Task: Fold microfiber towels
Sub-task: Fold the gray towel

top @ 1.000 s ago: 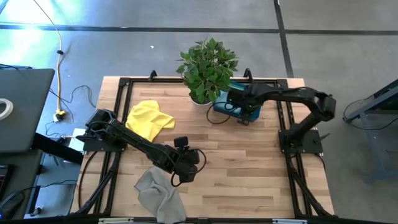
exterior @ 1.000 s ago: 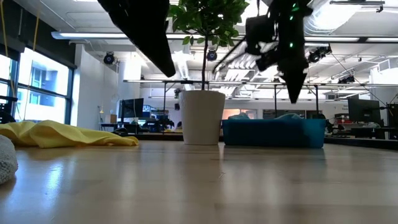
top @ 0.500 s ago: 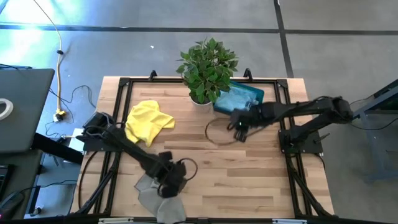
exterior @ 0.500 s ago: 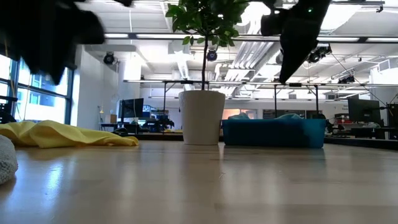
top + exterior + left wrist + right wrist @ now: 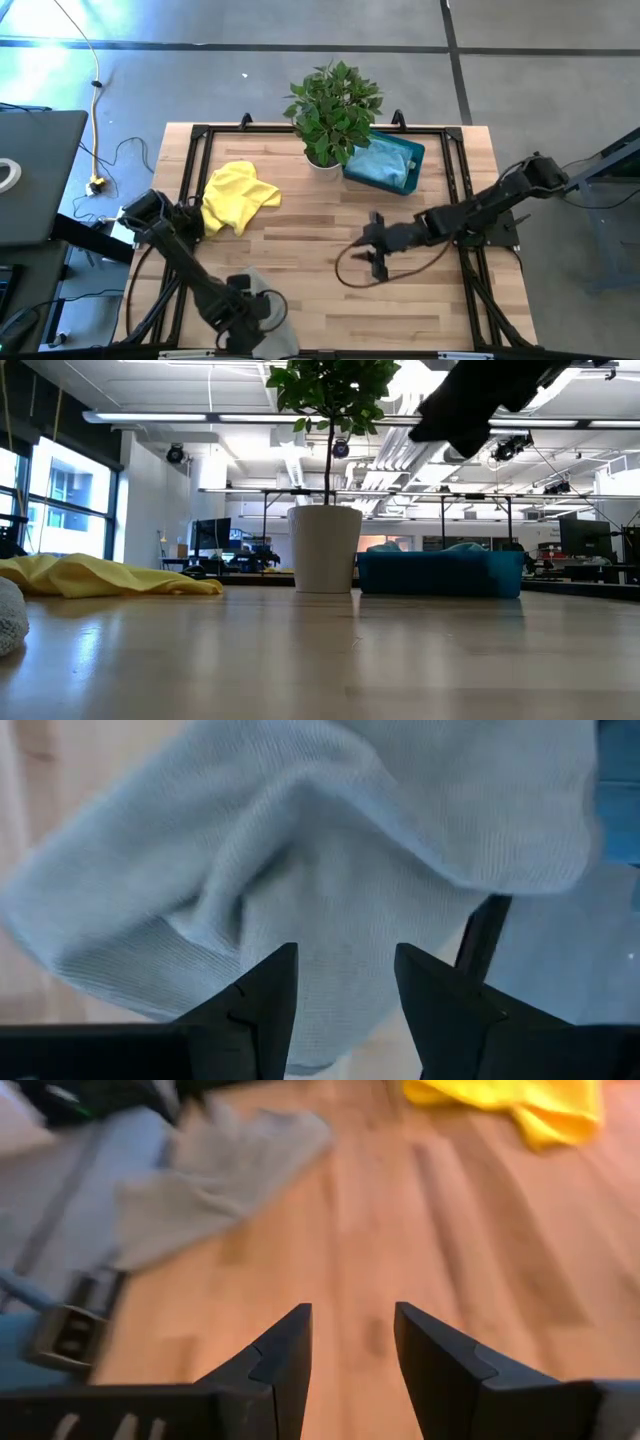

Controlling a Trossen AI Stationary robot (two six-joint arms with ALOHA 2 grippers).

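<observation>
At the near edge of the pale wooden plank bench (image 5: 330,250), left claw (image 5: 245,315) partly open, poised just above the crumpled grey ribbed microfiber towel (image 5: 262,325), nothing pinched. Best to drop onto one loose corner, nip a single layer only, then draw it flat toward open wood before folding. Right claw (image 5: 375,250) mid-bench, fingers apart, empty, well placed to pin the opposite corner. Soft, limp weave, draped partly over the bench edge, probably prone to slipping off. Rumpled bright yellow microfiber towel (image 5: 238,195) far left; light blue cloth heaped inside the teal plastic bin (image 5: 412,150) beside the leafy potted plant (image 5: 335,108).
</observation>
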